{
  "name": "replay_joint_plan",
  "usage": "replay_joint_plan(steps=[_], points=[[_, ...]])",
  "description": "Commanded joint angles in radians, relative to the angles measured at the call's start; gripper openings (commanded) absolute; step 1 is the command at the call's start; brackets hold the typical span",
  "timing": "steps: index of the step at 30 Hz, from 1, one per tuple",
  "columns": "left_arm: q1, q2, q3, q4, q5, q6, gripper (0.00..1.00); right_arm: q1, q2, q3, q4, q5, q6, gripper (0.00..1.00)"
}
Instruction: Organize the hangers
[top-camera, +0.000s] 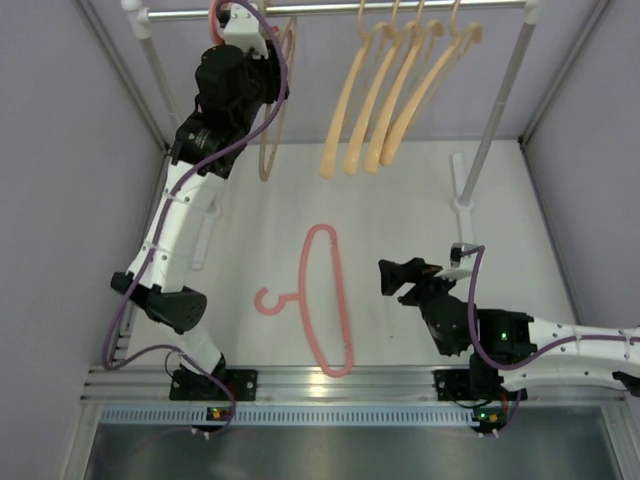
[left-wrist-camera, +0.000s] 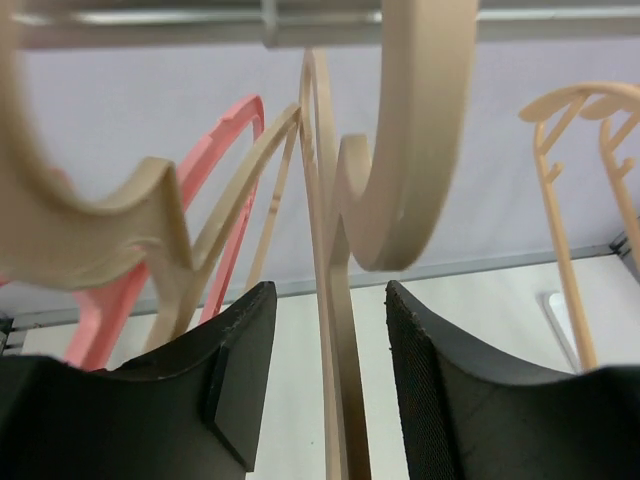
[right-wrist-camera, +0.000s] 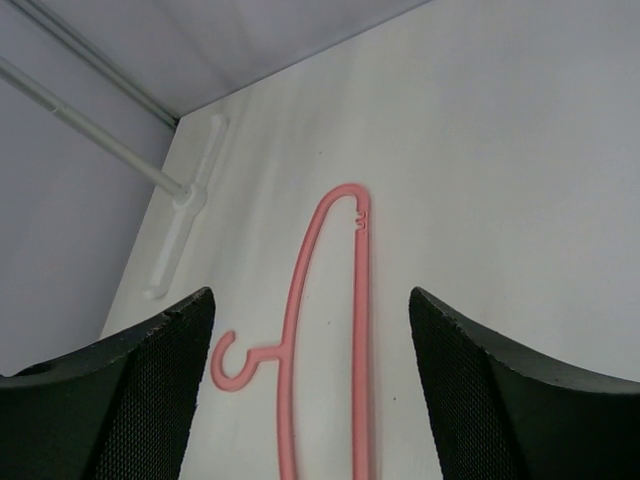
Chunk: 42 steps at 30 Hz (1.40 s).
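left arm (top-camera: 175, 225) & right arm (top-camera: 575, 350): white links, blk joints, purple cables (top-camera: 112, 330); right gripper (right-wrist-camera: 310, 300) blk w/ textured pads (right-wrist-camera: 150, 400); green LED (top-camera: 503, 335).

The left arm (top-camera: 175, 215) is standing stretched high and far out from its base, with the left gripper (left-wrist-camera: 328, 310) holding its jaws partly apart. The right arm (top-camera: 560, 345) is lying folded low, and the right gripper (right-wrist-camera: 310, 297) is hovering, pointing leftward with its jaws spread wide.

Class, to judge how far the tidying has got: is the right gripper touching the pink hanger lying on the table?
Apart. The top view shows bare table between the right gripper and the pink hanger; its jaws stand open.
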Motion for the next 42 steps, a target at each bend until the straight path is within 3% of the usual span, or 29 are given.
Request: replay_joint_plan(steps=[1,13,17,20,24,28,32,36,42], points=[[0.002,-0.112,-0.023,0.087,0.028,-0.024,0.53,0.014,-0.007,-0.004,-0.003,0.003,0.010,0.75],[-0.004,-0.323,-0.181,0.088,0.007,-0.030,0.56,0.015,-0.007,0.000,-0.034,-0.026,0.043,0.74],[-0.004,-0.408,-0.217,0.085,0.057,-0.051,0.56,0.014,0.002,0.023,-0.075,-0.031,0.057,0.74],[-0.004,-0.503,-0.289,0.084,0.093,-0.091,0.56,0.014,0.012,0.051,-0.114,-0.034,0.054,0.75],[-0.003,-0.688,-0.458,0.084,0.041,-0.156,0.56,0.015,0.064,0.098,-0.121,-0.058,0.019,0.76],[-0.004,-0.837,-0.650,0.082,-0.082,-0.220,0.57,0.014,0.210,0.169,-0.121,-0.109,-0.018,0.76],[-0.004,-0.952,-0.740,0.062,-0.171,-0.255,0.58,0.006,0.367,0.264,-0.121,-0.173,-0.065,0.77],[-0.003,-1.027,-0.793,0.021,-0.206,-0.304,0.58,-0.014,0.562,0.348,-0.079,-0.274,-0.122,0.77],[-0.004,-1.093,-0.856,-0.004,-0.212,-0.317,0.60,-0.051,0.754,0.353,0.065,-0.475,-0.139,0.67]])
